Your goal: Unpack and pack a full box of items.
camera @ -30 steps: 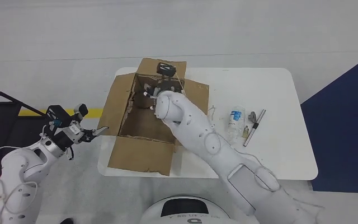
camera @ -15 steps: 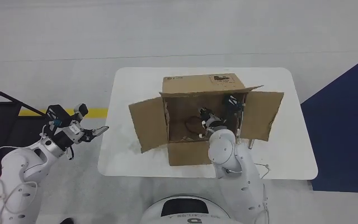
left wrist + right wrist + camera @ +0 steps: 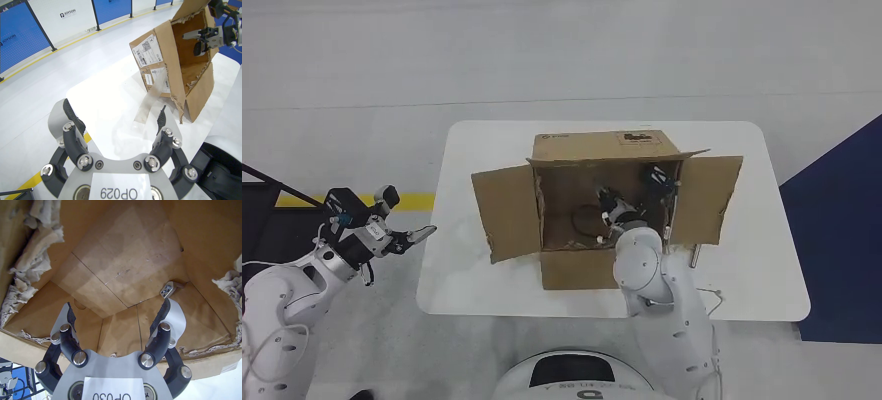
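Box tipped sideways, opening seemingly facing right gripper.

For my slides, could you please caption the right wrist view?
Open right gripper inside the cardboard box, beside a metal bracket.

White glossy floor, yellow line, blue partition panels; white table.

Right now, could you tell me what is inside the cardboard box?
Inside the cardboard box I see the open right gripper, bare cardboard, and one small metal bracket in a corner. The gripper itself covers part of the interior.
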`<act>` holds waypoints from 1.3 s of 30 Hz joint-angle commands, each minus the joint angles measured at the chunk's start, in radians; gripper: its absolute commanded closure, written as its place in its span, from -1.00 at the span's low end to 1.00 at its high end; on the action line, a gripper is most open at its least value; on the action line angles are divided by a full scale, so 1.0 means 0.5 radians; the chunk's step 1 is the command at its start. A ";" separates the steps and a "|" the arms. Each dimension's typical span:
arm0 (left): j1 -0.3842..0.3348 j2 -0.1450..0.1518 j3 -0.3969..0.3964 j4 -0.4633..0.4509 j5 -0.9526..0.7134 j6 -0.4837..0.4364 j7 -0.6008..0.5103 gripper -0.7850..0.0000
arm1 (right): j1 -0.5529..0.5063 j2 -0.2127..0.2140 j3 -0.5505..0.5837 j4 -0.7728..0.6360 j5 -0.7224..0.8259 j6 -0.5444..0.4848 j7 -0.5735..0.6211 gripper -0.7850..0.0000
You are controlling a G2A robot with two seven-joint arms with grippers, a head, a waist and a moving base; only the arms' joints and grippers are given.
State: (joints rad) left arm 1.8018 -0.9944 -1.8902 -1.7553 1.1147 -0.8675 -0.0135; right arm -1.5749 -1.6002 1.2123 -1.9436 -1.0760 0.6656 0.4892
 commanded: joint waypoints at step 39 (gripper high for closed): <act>0.000 0.000 0.000 0.000 0.000 0.000 0.000 -1.00 | 1.343 -0.233 -0.776 1.139 -0.192 0.535 0.488 -1.00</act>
State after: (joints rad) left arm 1.8018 -0.9944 -1.8902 -1.7553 1.1147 -0.8675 -0.0135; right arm -0.9256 -1.7123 0.8238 -1.4053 -1.1821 0.9372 0.7225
